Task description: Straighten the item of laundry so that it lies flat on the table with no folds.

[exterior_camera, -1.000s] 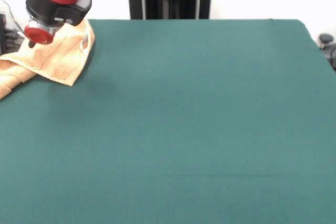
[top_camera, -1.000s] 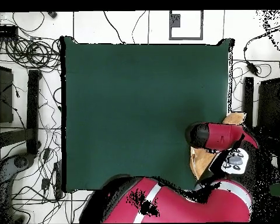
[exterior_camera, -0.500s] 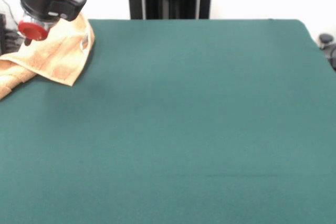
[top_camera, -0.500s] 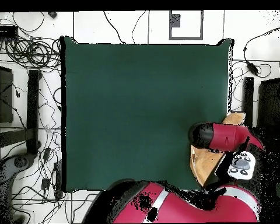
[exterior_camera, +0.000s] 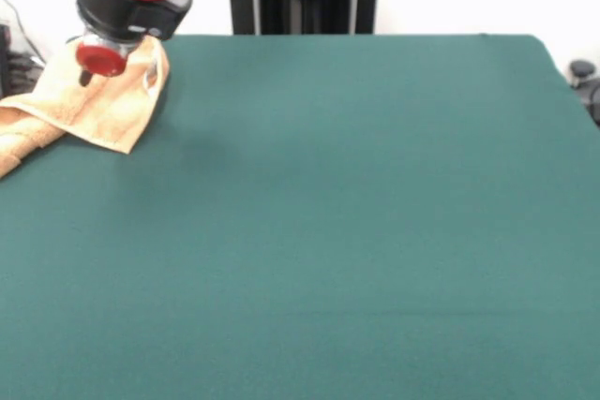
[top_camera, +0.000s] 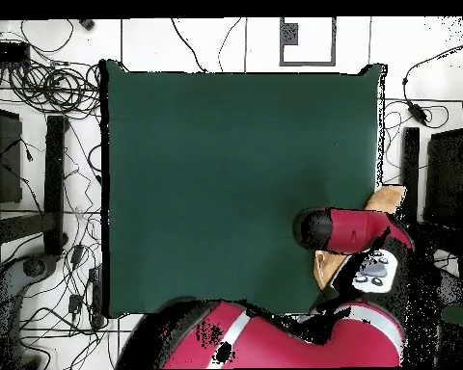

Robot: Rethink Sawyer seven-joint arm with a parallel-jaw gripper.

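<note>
Tan terry towel [exterior_camera: 89,105] lies bunched at one corner of the green table [exterior_camera: 356,213], partly over its edge. Most of the felt is free. Gripper [exterior_camera: 98,61] hovers above the towel; its opening I cannot tell.

No text, label, brand, number or sign could be read in either view. The towel [exterior_camera: 89,105] below the end effector [exterior_camera: 98,61] showed a small pale tag, too small to make out any print.
</note>
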